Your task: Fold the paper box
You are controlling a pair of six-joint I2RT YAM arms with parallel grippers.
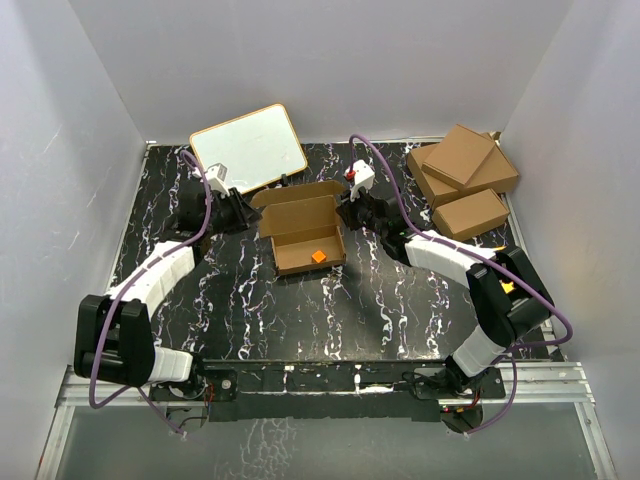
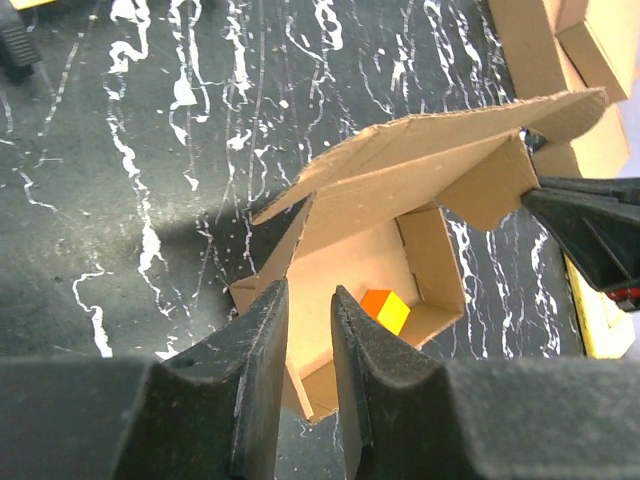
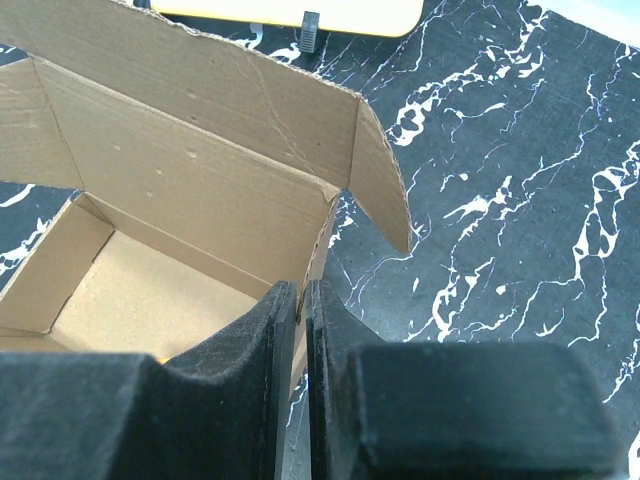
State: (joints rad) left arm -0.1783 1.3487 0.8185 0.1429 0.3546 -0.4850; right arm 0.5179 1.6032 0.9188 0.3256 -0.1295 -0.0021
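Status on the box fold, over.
Left jaws parted astride paper box wall. Right jaws pinching opposite wall. Lid up, orange cube inside.

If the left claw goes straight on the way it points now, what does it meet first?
The paper box: the left claw straddles its near side wall, so it would likely drive onto that wall and the lid's side flap beyond, though depth is unclear.

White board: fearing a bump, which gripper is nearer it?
Left: the left gripper sits in front of the white board; the right gripper pinches the paper box's right side.
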